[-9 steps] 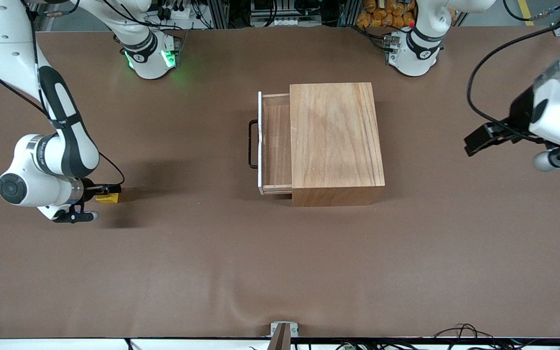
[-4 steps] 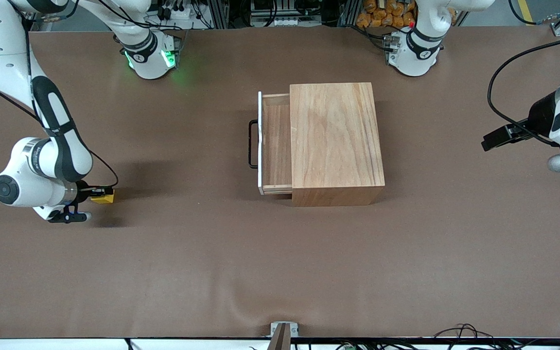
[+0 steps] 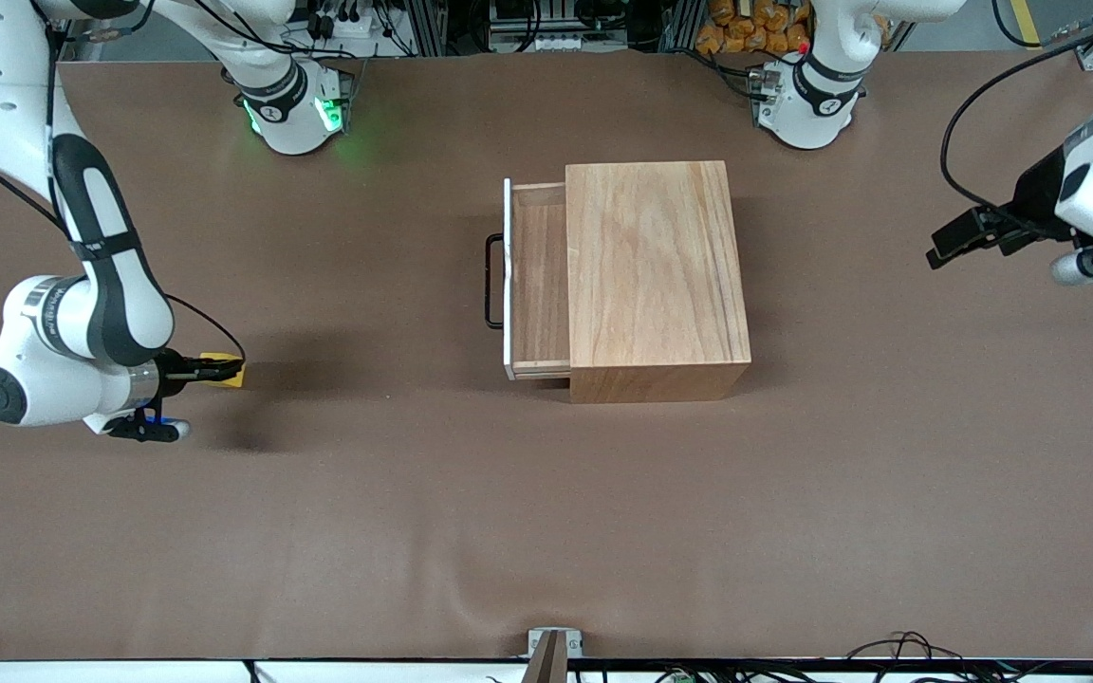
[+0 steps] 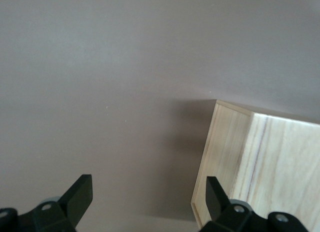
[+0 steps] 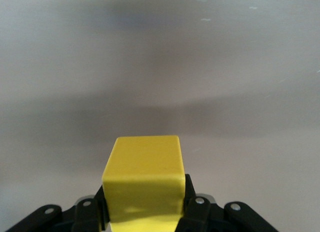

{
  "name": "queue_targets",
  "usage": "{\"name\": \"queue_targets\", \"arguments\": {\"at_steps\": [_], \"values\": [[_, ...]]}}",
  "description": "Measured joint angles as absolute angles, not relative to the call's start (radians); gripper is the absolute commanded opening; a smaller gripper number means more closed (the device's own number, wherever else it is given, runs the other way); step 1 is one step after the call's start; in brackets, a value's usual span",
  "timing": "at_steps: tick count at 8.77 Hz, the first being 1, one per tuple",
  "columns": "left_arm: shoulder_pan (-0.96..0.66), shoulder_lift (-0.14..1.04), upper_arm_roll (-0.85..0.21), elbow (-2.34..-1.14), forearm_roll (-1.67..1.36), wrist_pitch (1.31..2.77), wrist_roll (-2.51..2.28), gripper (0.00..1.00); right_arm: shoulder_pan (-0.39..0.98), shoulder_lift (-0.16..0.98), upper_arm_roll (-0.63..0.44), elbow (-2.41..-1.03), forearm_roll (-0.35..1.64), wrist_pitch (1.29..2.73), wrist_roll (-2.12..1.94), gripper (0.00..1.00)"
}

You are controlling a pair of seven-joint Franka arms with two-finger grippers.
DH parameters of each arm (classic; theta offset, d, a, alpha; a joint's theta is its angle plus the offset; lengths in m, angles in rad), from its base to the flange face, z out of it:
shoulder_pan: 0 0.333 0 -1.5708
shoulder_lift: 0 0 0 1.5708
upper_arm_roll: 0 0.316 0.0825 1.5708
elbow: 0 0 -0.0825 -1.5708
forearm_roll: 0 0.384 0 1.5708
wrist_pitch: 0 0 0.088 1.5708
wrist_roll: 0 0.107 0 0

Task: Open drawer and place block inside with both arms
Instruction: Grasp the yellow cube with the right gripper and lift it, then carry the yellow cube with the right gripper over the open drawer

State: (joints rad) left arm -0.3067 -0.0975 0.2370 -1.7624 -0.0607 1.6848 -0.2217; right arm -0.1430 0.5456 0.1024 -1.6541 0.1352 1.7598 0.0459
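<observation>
Drawer (image 3: 539, 280) is already pulled open. Right gripper (image 3: 214, 371) is clamped on the yellow block (image 3: 227, 370) over the table's right-arm end — still needs carrying over. Left gripper (image 3: 947, 245) waits, fingers spread, over the left-arm end.

Drawer (image 3: 539, 275) protrudes from box (image 3: 657, 275) toward the right arm's end.
</observation>
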Motion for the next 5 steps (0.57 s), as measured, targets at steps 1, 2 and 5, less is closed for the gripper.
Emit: {"name": "queue_targets", "arguments": {"at_steps": [1,2,5], "values": [[-0.307,-0.1,0.236,-1.757,-0.061,1.688,-0.172,1.0,-0.113,0.535,0.132,-1.583,0.183,1.674,0.162,0.0],[-0.306,-0.095,0.237,-1.749,-0.06,1.69,-0.145,1.0,-0.076,0.524,0.165,-1.525,0.227,1.619,0.301,0.0],[-0.303,-0.074,0.242,-1.704,-0.06,1.692,-0.133,1.0,0.023,0.504,0.33,-1.472,0.322,1.608,0.73,0.0]]}}
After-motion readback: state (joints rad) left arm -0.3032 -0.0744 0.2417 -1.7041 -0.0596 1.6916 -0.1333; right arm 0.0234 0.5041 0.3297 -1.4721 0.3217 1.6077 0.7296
